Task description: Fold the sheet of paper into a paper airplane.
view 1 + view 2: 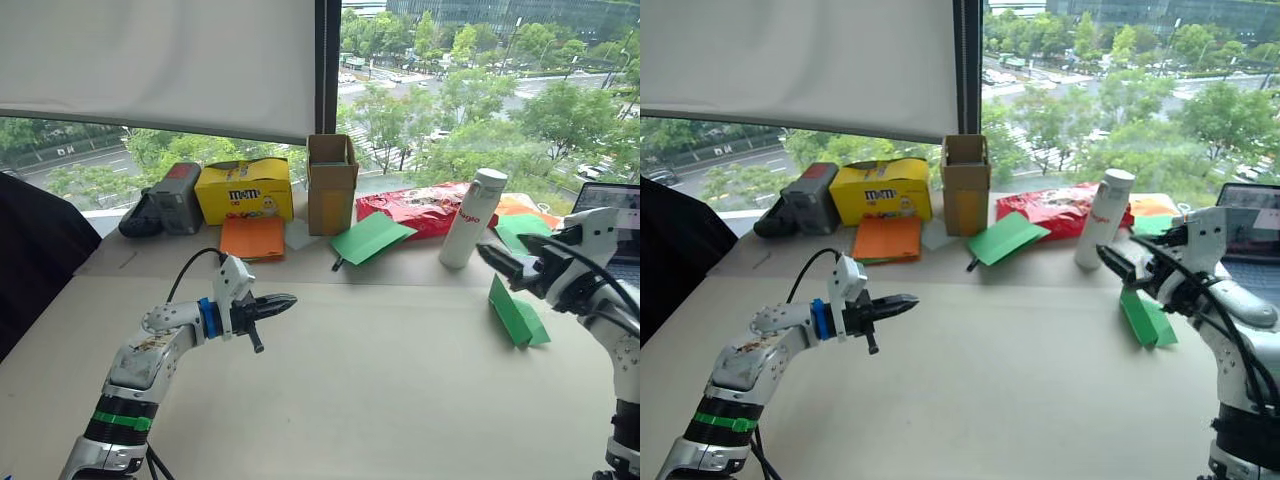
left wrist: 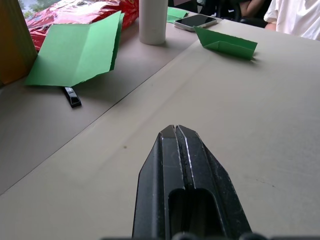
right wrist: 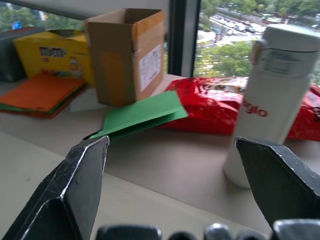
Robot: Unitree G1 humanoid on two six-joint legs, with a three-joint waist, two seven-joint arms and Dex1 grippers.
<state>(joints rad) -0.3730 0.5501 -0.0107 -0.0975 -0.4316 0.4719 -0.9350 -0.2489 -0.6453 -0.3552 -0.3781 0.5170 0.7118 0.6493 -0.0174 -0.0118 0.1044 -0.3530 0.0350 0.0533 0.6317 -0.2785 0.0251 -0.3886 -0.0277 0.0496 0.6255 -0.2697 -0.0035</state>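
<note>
While the plane (image 1: 517,313) lies folded on the table (image 1: 380,390) just under the wide-open right gripper (image 1: 512,258), and the left gripper (image 1: 275,303) hovers pinched shut over bare tabletop, a careless right-arm drop could crush its creases.

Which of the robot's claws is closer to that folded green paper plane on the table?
The right gripper hovers just above the paper airplane. The left gripper is far across the table.
</note>
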